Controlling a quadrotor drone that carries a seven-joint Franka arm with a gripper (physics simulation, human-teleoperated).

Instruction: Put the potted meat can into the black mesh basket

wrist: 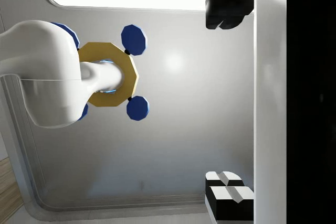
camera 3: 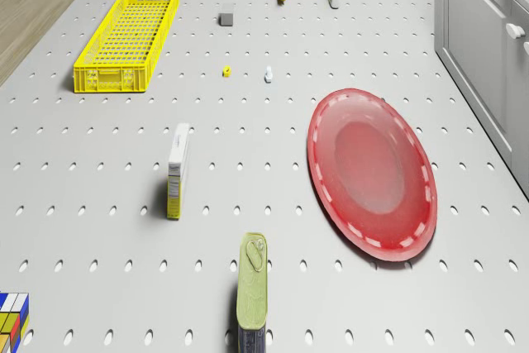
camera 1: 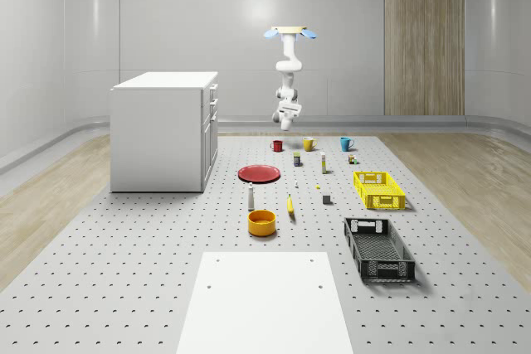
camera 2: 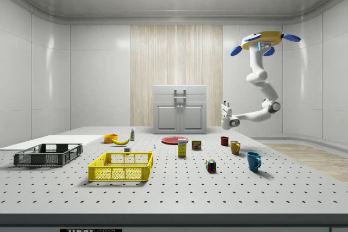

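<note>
Mesh of black plastic forms the long rectangular basket (camera 1: pixel 379 249) at the near end of the perforated grey table (camera 1: pixel 124 288). Farther back and well apart from it, the potted meat can (camera 3: pixel 254 291), a rounded oblong tin with a pull-tab lid, stands near the glossy red plate (camera 3: pixel 372 169). Beyond, the gripper (camera 2: pixel 224 117) hangs in the air with fingers spread wide, holding nothing, under the yellow, blue-rotored drone (camera 2: pixel 262 41) hovering high over the table's far end.
</note>
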